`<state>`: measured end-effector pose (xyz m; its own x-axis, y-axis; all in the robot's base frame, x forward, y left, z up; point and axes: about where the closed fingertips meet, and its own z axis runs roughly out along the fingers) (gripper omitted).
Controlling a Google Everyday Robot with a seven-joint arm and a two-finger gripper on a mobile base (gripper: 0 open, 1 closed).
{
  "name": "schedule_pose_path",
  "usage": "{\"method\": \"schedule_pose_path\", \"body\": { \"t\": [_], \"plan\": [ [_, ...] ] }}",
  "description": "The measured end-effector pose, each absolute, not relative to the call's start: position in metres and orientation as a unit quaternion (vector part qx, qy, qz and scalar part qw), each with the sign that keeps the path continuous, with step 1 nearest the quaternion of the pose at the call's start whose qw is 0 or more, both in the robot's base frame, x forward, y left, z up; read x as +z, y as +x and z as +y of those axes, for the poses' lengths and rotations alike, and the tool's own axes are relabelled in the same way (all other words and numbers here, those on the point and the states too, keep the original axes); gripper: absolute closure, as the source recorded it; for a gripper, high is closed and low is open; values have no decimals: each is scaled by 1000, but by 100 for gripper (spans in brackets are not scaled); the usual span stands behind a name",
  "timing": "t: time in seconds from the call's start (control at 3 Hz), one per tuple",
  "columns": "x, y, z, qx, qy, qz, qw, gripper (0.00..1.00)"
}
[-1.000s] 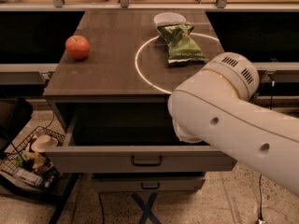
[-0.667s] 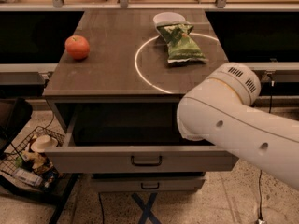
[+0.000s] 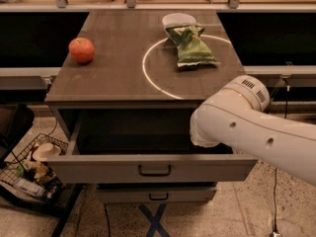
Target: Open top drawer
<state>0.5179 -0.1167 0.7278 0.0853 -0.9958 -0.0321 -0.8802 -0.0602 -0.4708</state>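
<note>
The top drawer (image 3: 98,168) is pulled out wide from under the brown table top. Its grey front faces me with a small black bar handle (image 3: 154,170) at centre, and its inside is dark and shadowed. My white arm (image 3: 247,127) reaches in from the right and crosses the drawer's right rear corner. My gripper does not show; it lies behind or beyond the arm's bulky white link.
On the table top (image 3: 118,78) lie a red apple (image 3: 81,50), a green chip bag (image 3: 191,46) and a white bowl (image 3: 178,19) behind it. A narrower drawer (image 3: 155,195) sits shut below. A wire basket of clutter (image 3: 29,169) stands on the floor at left.
My arm has drawn back to the right, uncovering more of the drawer's opening. The drawer stays pulled out as before.
</note>
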Motion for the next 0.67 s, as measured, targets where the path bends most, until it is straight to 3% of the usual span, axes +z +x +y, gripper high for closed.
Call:
{"method": "schedule_pose_path", "body": {
  "t": [0.67],
  "plan": [
    [684,527,-130,-115,-708,673,182,100]
  ]
}}
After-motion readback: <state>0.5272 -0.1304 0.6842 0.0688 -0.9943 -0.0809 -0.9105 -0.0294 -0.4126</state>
